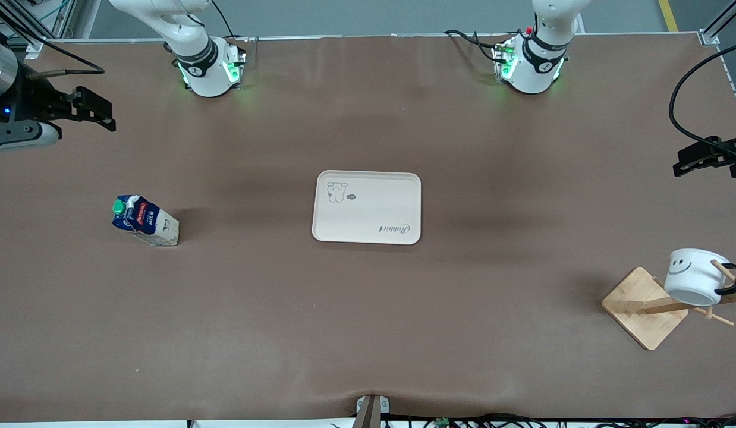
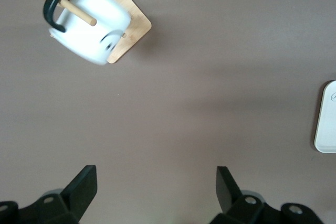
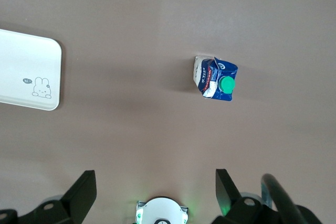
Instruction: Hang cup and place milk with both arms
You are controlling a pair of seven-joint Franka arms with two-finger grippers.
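Front view: cup (image 1: 695, 276) racked, near left gripper (image 1: 698, 159).

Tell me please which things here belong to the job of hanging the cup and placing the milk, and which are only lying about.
Belong to the job:
cup, hanging by its handle on the wooden rack
milk, standing on the table
tray, bare, probably where the milk goes
left gripper, open
right gripper, open

Only lying about:
nothing that I can see

Left end effector (image 2: 156, 195) raised, fingers spread — right end effector (image 3: 156, 195) raised, fingers spread.
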